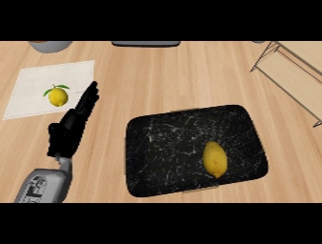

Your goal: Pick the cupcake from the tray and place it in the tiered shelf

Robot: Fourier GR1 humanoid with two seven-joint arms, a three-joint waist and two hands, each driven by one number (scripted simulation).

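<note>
Counter [164,76]: light wood planks are running front to back, filling the view.
Mat [34,95]: a pale cloth is lying flat at the counter's left.
Far edge: a grey rounded vessel [50,45] is sitting at upper left, cut off by the view; a dark flat object [145,43] is lying near the top centre.
Light: even lighting is casting soft shadows.

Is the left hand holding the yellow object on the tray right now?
No. The left hand is open with straight fingers over the counter, left of the black tray, while the yellow object lies untouched on it.
</note>
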